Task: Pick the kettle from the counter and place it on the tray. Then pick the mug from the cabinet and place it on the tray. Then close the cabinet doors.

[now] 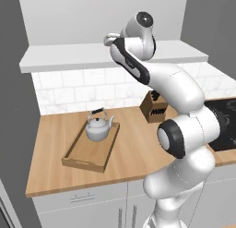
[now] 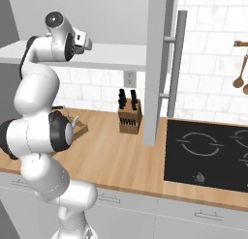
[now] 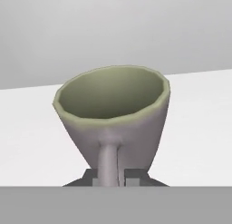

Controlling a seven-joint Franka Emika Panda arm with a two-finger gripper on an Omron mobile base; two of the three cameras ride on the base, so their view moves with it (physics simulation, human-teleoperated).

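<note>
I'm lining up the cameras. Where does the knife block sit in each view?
Left base view: knife block right of centre on the counter, partly behind the arm.
Right base view: block at centre, left of the open cabinet door.
Hand view: looks at the mug instead.
Shared landmark: the tray, left of the block.

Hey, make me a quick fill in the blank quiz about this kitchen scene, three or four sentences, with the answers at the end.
1. The kettle sits on the ____.
2. The end effector is closed on the mug's ____.
3. The mug stands on the white shelf of the ____.
4. The knife block stands on the ____.

Missing words: tray; handle; cabinet; counter
</note>
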